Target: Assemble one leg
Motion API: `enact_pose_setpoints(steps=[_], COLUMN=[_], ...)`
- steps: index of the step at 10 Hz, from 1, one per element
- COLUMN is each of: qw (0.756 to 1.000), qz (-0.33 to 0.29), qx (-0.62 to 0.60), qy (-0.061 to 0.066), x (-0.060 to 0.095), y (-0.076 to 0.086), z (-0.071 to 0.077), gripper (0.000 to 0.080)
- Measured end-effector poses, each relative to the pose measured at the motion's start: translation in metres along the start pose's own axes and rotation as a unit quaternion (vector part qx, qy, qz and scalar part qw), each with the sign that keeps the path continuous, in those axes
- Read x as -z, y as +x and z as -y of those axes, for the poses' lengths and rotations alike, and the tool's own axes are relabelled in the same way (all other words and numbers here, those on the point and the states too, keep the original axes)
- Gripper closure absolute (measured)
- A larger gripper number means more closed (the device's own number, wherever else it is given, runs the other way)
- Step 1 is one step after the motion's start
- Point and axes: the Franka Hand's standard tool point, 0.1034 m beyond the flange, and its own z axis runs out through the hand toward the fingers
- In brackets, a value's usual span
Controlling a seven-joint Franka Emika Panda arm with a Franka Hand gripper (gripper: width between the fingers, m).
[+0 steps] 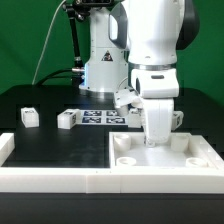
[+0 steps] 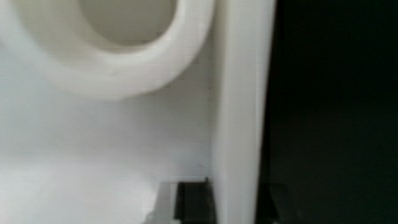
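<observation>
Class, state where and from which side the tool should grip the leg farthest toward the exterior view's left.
Probably from above, closing across the narrow width of the leg at mid-length: it lies on the black table, with nothing touching its sides.

Smooth white plastic leg (image 1: 29, 117) and square piece (image 1: 192, 158), matt black table (image 1: 60, 142), glossy arm casing (image 1: 155, 38)

No readable text or numbers anywhere

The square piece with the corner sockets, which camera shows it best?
The exterior view: most of the square piece shows, rim and sockets, with the arm covering part. The wrist view gives only a blurred close-up of one socket and an edge.
</observation>
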Motion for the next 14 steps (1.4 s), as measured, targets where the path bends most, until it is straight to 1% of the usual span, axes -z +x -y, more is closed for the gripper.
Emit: enact_pose_setpoints(steps=[2,3,4,5,6,7,8,12,13,14], qw=[1.000,1.000,1.000,1.000,1.000,1.000,1.000,1.000,1.000,0.999], qz=[0.000,0.000,0.000,0.000,-0.001,-0.001,-0.001,-0.001,0.001,0.004], qx=[-0.001,-0.001,-0.001,-0.001,-0.001,-0.001,-0.001,-0.002,-0.016,-0.031], qy=[0.000,-0.001,-0.002,-0.003,-0.003,-0.004,-0.004,-0.004,-0.008,-0.013], x=[0.000,0.000,0.001,0.001,0.001,0.001,0.001,0.002,0.008,0.022], y=[-0.001,-0.001,-0.001,-0.001,-0.001,-0.001,-0.001,-0.001,-0.001,0.000], z=[0.000,-0.001,-0.001,-0.001,-0.002,-0.002,-0.002,-0.002,0.000,0.006], gripper=[0.0740,0.0528,0.0528,0.0328,0.0212,0.0212,0.0163,0.0151,0.0151,0.0151])
